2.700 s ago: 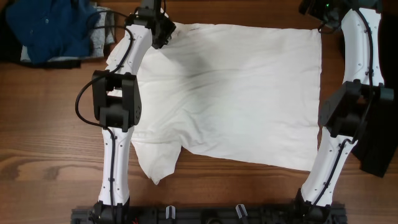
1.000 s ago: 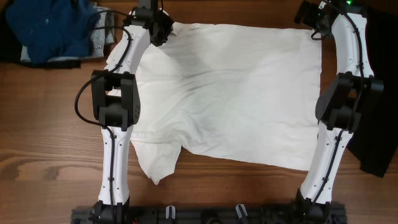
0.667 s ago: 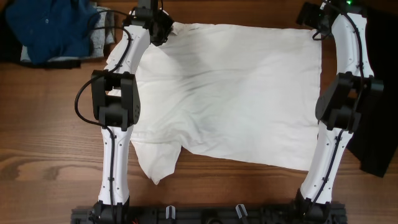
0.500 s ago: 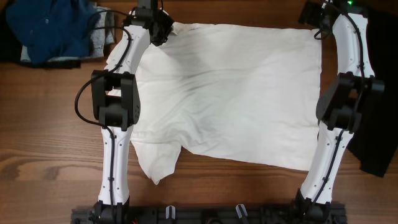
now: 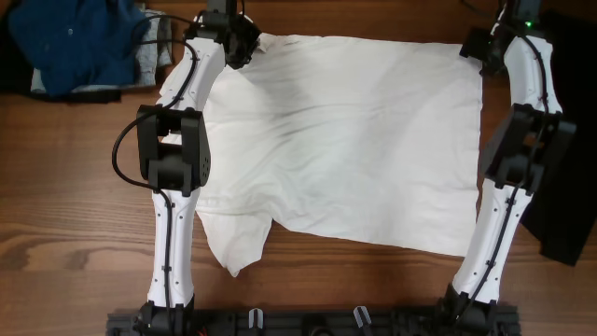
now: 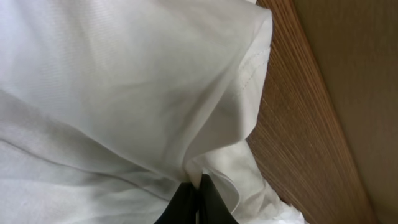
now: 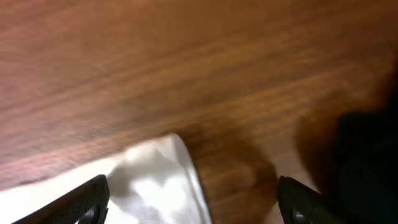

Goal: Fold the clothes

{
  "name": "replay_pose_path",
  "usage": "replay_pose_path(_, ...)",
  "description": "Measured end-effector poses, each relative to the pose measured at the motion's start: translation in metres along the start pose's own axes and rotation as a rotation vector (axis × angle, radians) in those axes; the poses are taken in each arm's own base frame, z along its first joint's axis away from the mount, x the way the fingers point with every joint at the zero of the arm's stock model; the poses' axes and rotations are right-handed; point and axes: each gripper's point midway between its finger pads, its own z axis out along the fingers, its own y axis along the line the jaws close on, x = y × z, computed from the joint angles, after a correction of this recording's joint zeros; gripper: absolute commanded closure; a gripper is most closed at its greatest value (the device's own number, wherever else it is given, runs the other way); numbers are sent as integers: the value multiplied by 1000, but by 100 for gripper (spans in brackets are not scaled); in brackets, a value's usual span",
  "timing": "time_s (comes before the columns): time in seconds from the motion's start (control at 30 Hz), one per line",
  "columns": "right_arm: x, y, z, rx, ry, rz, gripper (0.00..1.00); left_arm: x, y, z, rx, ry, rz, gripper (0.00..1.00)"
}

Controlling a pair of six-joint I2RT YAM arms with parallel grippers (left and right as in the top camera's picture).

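Note:
A large white T-shirt (image 5: 336, 140) lies spread flat across the table, plain side up, one sleeve (image 5: 238, 245) pointing toward the near edge. My left gripper (image 5: 244, 45) is shut on the shirt's far left corner; in the left wrist view its black fingertips (image 6: 198, 202) pinch a raised fold of white fabric (image 6: 124, 93). My right gripper (image 5: 478, 51) hangs over the far right corner. In the right wrist view its fingers (image 7: 90, 199) stand wide apart, with the shirt corner (image 7: 165, 180) on the wood between them, not gripped.
A heap of blue, grey and black garments (image 5: 79, 42) lies at the far left corner. A black garment (image 5: 564, 177) lies along the right edge beside the right arm. The table's far edge (image 6: 323, 93) runs close behind the left gripper.
The right gripper has moved from beyond the shirt's far right corner to right over it, and its fingers have begun to narrow. The left gripper and the shirt have not moved.

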Motion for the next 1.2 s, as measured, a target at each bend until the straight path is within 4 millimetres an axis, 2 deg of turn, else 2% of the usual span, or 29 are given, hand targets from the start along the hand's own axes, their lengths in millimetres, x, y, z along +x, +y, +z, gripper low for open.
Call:
replay_pose_path(0.13, -4, 10, 0, -10, -19, -22, 15, 0, 0, 0, 0, 0, 0, 96)
replay_pose_path(0.3, -4, 14, 0, -13, -22, -42, 27, 0, 0, 0, 0, 0, 0, 96)
replay_pose_path(0.4, -4, 15, 0, -13, -22, -46, 44, 0, 0, 0, 0, 0, 0, 96)
replay_pose_path(0.47, -4, 15, 0, -13, -23, -46, 51, 0, 0, 0, 0, 0, 0, 96)
replay_pose_path(0.63, -5, 15, 0, -14, -27, -46, 61, 0, 0, 0, 0, 0, 0, 96)
replay_pose_path(0.77, -8, 15, -1, -15, -37, -42, 76, 0, 0, 0, 0, 0, 0, 96)
replay_pose_path(0.9, -8, 15, -1, -15, -36, -40, 85, 0, 0, 0, 0, 0, 0, 96)
replay_pose_path(0.97, -7, 15, -1, -15, -36, -38, 85, 0, 0, 0, 0, 0, 0, 96)
replay_pose_path(1.03, -7, 15, -1, -15, -35, -37, 72, 0, 0, 0, 0, 0, 0, 96)
replay_pose_path(1.1, -7, 15, -1, -15, -36, -35, 65, 0, 0, 0, 0, 0, 0, 96)
replay_pose_path(1.13, -8, 15, -1, -15, -36, -31, 55, 0, 0, 0, 0, 0, 0, 96)
replay_pose_path(1.2, -8, 15, -1, -15, -37, -27, 50, 0, 0, 0, 0, 0, 0, 96)
